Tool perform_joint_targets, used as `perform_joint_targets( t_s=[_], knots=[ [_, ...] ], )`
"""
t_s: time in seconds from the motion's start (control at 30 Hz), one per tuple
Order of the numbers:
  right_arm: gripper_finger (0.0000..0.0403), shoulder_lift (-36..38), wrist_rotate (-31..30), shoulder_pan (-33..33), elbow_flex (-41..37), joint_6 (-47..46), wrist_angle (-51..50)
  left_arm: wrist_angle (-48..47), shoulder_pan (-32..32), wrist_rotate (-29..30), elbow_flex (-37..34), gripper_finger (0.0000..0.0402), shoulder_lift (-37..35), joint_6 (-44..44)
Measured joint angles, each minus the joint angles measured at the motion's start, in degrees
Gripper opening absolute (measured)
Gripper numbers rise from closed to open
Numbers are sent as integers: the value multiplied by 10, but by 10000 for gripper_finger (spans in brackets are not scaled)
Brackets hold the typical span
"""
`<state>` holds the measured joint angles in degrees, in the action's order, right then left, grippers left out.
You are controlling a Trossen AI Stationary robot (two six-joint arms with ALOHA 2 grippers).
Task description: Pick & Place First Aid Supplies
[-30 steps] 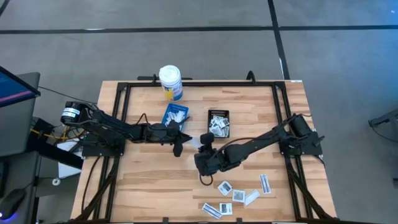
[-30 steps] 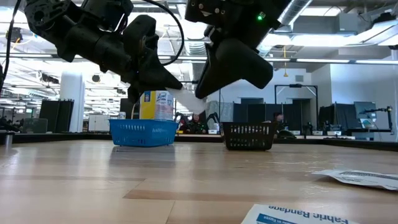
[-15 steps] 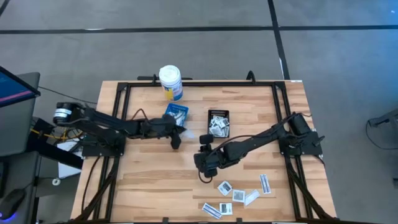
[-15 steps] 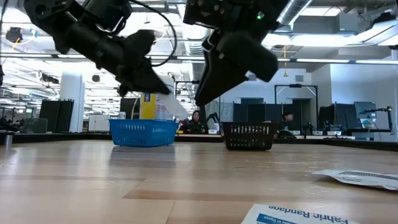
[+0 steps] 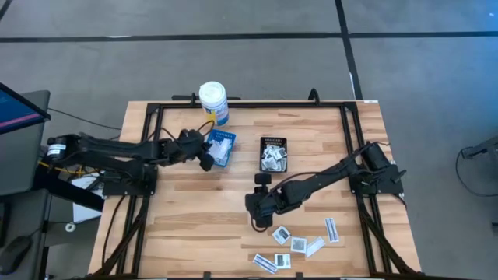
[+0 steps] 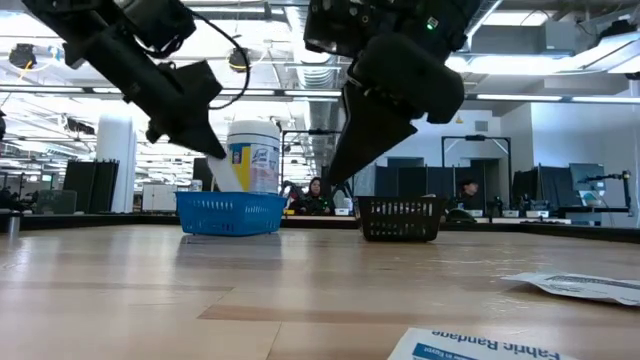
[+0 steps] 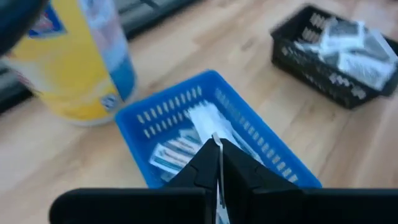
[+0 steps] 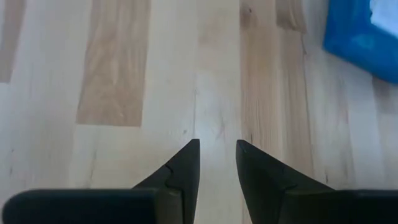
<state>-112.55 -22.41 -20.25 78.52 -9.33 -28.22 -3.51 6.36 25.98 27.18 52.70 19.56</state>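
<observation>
My left gripper (image 5: 208, 161) hovers over the blue tray (image 5: 221, 146) at the table's far left middle, shut on a narrow white packet (image 6: 224, 176). The tray (image 7: 273, 163) holds more strip packets. My right gripper (image 5: 255, 208) hangs open above bare wood at the table's centre (image 8: 217, 149), pointing down and holding nothing. Several white packets (image 5: 292, 243) lie flat on the table near the near edge. More packets fill the black tray (image 5: 273, 154). My left gripper pinches the white packet between its two fingers (image 7: 219, 163), and I see the packet edge-on as a thin white line (image 7: 219, 144) between them. The fingers slant downward from the table's left. The packet is lifted clear and sticks out below the fingertips above the blue tray.
A white bottle with a yellow label (image 5: 213, 103) stands just beyond the blue tray at the far edge. Black frame rails run along the table's left, right and far sides. Open wood lies between the two trays and the loose packets.
A second ago the packet spanned between both grippers near the table's centre. The left gripper has carried it away toward the far left, over the blue tray, and tipped it downward. The right gripper no longer touches it and has drifted slightly toward the near edge.
</observation>
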Motion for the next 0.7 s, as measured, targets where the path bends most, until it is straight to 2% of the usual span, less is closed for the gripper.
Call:
perform_joint_targets(
  t_s=[0.13, 0.37, 0.47, 0.57, 0.7],
  knots=[
    [98, 0, 1, 0, -4, -28, 0, 6, 32, -81, -1, 11, 14, -30],
    [98, 0, 1, -3, -5, -44, 0, 24, 85, -85, 0, 20, 48, -32],
    [98, 0, 1, -4, -5, -44, 0, 25, 95, -91, 0, 37, 70, -32],
    [98, 0, 1, -4, -5, -43, 0, 35, 99, -129, 0, 57, 95, -33],
    [98, 0, 1, -4, -5, -43, 1, 89, 97, -138, 0, 86, 123, -33]
  ],
)
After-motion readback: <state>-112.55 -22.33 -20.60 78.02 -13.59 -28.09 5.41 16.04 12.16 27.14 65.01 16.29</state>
